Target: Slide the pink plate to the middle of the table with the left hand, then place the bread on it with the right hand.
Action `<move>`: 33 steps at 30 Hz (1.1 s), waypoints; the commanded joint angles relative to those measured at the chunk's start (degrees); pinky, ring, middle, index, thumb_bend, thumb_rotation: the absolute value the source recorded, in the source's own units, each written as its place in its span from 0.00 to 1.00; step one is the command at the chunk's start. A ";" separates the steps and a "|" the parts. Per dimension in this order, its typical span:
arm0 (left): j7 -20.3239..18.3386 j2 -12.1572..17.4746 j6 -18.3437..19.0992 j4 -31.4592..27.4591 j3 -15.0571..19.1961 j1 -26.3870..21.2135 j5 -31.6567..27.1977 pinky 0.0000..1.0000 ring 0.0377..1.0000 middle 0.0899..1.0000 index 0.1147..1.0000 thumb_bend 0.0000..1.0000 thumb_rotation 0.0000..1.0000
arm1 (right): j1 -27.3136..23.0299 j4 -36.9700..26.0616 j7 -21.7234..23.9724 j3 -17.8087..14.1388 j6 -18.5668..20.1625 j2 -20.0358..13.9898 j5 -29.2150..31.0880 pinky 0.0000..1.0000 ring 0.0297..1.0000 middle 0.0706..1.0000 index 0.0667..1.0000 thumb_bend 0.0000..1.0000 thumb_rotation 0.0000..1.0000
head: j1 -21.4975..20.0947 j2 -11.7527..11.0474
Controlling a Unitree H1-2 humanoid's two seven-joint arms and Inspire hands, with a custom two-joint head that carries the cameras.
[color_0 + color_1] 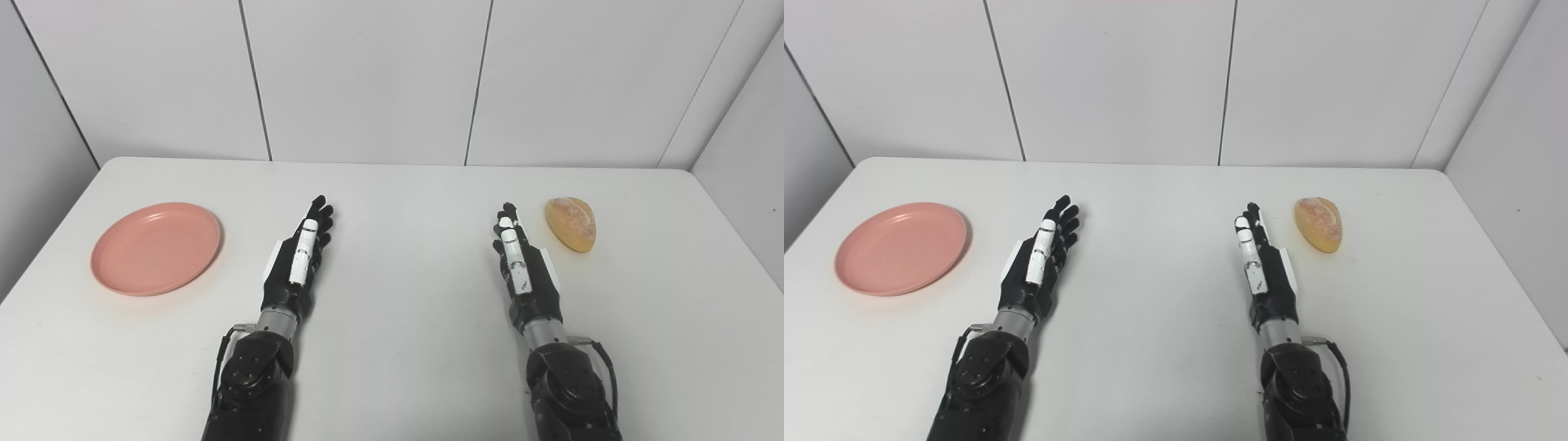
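Pink plate [156,248] lies at worktop [404,294] left edge, bread [571,223] far right; left hand [298,257] and right hand [520,260] empty, fingers extended; plate looks light, rigid, likely slippery — push at its rim.

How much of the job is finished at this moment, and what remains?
Nothing looks done yet. The pink plate sits near the table's left edge, untouched. The bread lies on the right, off the plate. The left hand and right hand are open and hold nothing. Sliding the plate and placing the bread both remain.
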 commanded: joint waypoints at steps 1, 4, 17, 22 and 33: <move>-0.45 0.04 -1.19 -1.14 -0.34 -1.82 0.24 0.99 0.98 0.96 0.93 0.43 1.00 | -2.40 -1.68 0.09 -0.11 0.05 0.18 0.00 1.00 1.00 1.00 1.00 0.58 0.94 | -0.03 -0.03; -0.70 0.09 -1.02 -1.26 -0.37 -1.79 0.00 1.00 0.98 0.96 0.94 0.43 1.00 | -2.45 -1.70 0.29 -0.14 0.07 0.15 0.29 1.00 1.00 1.00 1.00 0.58 0.94 | -0.07 -0.04; -0.46 -0.08 -1.16 -1.08 -0.20 -1.88 -0.05 1.00 0.98 0.96 0.93 0.43 1.00 | -2.59 -1.54 0.16 -0.04 0.11 0.06 0.00 1.00 1.00 1.00 1.00 0.60 0.94 | -0.05 -0.08; -0.40 0.13 -1.05 -1.15 -0.43 -1.82 0.45 0.99 0.98 0.96 0.93 0.43 1.00 | -2.56 -1.58 -0.03 -0.16 0.15 0.20 0.01 1.00 1.00 1.00 1.00 0.61 0.93 | 0.04 -0.08; 0.64 -1.82 -3.45 0.48 -2.34 -1.66 2.61 1.00 0.99 0.98 0.96 0.46 1.00 | -1.30 -1.53 1.84 -1.86 -0.93 -2.14 2.77 1.00 1.00 1.00 1.00 0.58 0.90 | 16.16 -4.61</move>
